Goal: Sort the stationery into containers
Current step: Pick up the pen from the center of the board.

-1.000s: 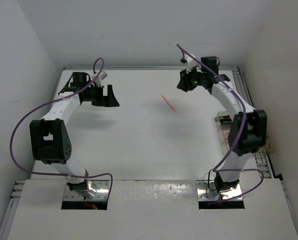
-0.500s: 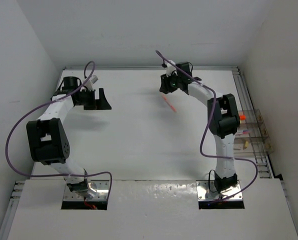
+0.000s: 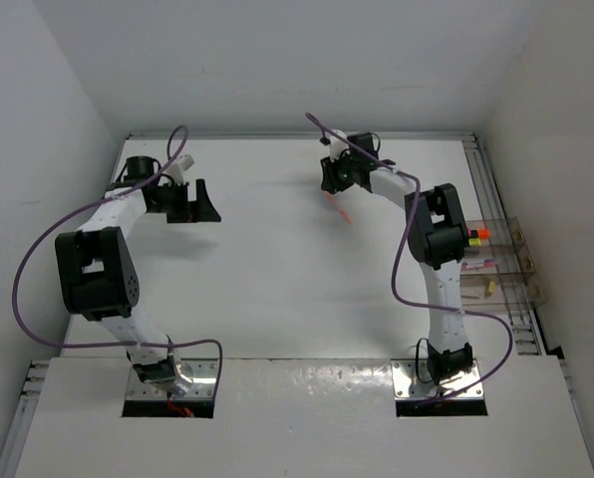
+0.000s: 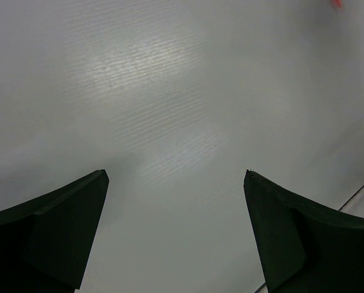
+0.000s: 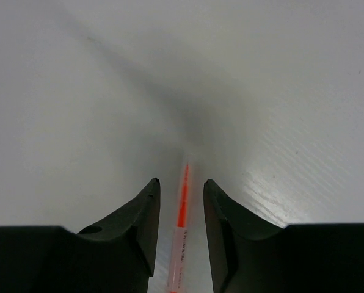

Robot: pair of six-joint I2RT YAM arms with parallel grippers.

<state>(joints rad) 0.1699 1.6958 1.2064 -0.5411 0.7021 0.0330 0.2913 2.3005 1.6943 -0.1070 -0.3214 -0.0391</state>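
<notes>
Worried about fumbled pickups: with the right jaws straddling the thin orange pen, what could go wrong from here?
The right gripper straddles the thin orange pen, flat on the white table, jaws narrowly parted; closing too high could miss or roll it. The clear plastic containers sit far at the right edge, so a weak pinch might drop it midway.

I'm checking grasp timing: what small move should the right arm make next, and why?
Probably close the right gripper on the orange pen. In the right wrist view the pen lies lengthwise in the gap between the fingers, with bare table showing on either side of it, so nothing grips it yet.
</notes>
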